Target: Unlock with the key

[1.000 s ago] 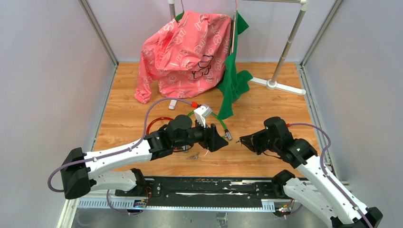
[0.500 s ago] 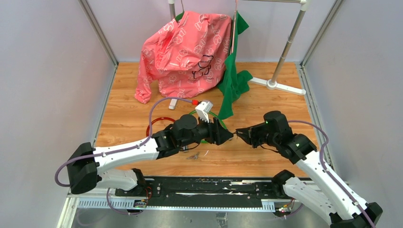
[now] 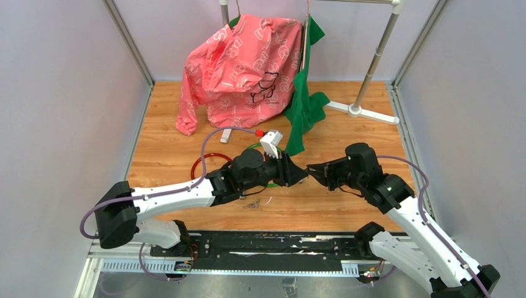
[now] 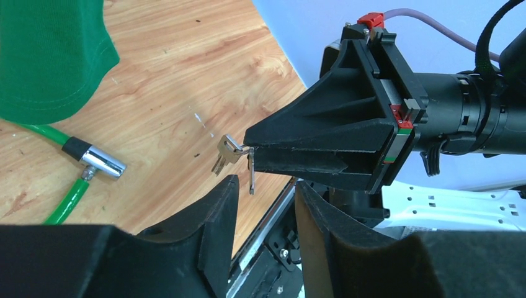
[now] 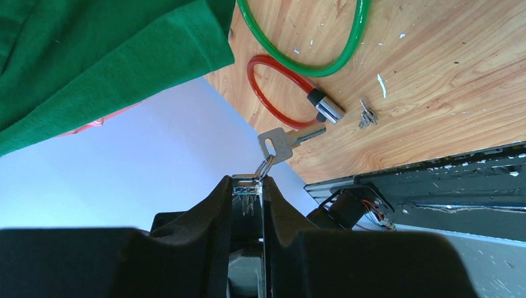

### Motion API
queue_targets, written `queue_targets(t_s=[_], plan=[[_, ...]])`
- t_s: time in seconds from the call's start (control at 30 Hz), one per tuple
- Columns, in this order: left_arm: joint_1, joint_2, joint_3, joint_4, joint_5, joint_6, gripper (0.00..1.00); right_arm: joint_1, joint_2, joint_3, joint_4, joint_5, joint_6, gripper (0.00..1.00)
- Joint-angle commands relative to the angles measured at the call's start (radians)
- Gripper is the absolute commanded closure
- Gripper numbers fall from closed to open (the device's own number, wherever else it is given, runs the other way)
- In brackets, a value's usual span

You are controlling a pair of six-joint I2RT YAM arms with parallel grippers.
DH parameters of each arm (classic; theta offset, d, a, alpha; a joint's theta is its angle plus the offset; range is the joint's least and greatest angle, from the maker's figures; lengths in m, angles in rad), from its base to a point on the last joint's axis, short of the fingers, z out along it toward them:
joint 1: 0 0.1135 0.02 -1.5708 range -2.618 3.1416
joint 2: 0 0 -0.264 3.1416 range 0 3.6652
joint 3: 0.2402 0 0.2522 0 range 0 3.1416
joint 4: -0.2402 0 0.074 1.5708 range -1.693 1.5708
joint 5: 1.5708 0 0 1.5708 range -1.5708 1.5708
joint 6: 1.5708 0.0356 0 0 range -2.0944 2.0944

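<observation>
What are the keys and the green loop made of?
The keys look like metal: silvery, shiny and catching the light. The green loop seems to be a plastic-coated cable, smooth and glossy, with a chrome-looking tip. What is inside it can't be seen.

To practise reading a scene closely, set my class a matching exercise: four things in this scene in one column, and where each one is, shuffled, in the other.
Things:
1. key bunch
2. pink garment
3. small loose keys
4. red cable lock

Places:
A. hanging on the clothes rack
B. looped on the table beside the green cable lock
C. pinched in the right claw
D. lying loose toward the table's near edge

Pairs: 1-C, 2-A, 3-D, 4-B
</observation>
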Motion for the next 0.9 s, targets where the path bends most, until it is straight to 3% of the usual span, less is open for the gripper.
queue_targets(t_s=[0.0, 0.47, 0.6, 0.77, 0.8, 0.83, 0.87], plan=[[-0.014, 0.016, 0.036, 0.04, -0.019, 0.001, 0.59, 0.014, -0.001, 0.031, 0.0, -0.009, 0.015, 1.0], [-0.022, 0.055, 0.055, 0.04, -0.04, 0.012, 0.76, 0.013, 0.004, 0.04, 0.002, -0.021, 0.008, 1.0], [-0.023, 0.054, 0.052, 0.038, -0.064, 0.023, 0.98, 0.013, 0.001, 0.038, -0.001, -0.024, 0.005, 1.0], [-0.023, 0.042, 0.045, 0.036, -0.092, 0.042, 1.0, 0.014, -0.007, 0.033, -0.001, -0.027, -0.04, 0.99], [-0.024, 0.039, 0.046, 0.036, -0.09, 0.049, 1.0, 0.014, -0.011, 0.034, 0.004, -0.024, -0.066, 0.93], [-0.023, 0.034, 0.048, 0.034, -0.085, 0.061, 1.0, 0.013, -0.015, 0.035, 0.024, -0.021, -0.109, 0.78], [-0.023, 0.028, 0.049, 0.032, -0.079, 0.071, 1.0, 0.014, -0.018, 0.038, 0.046, -0.017, -0.162, 0.55]])
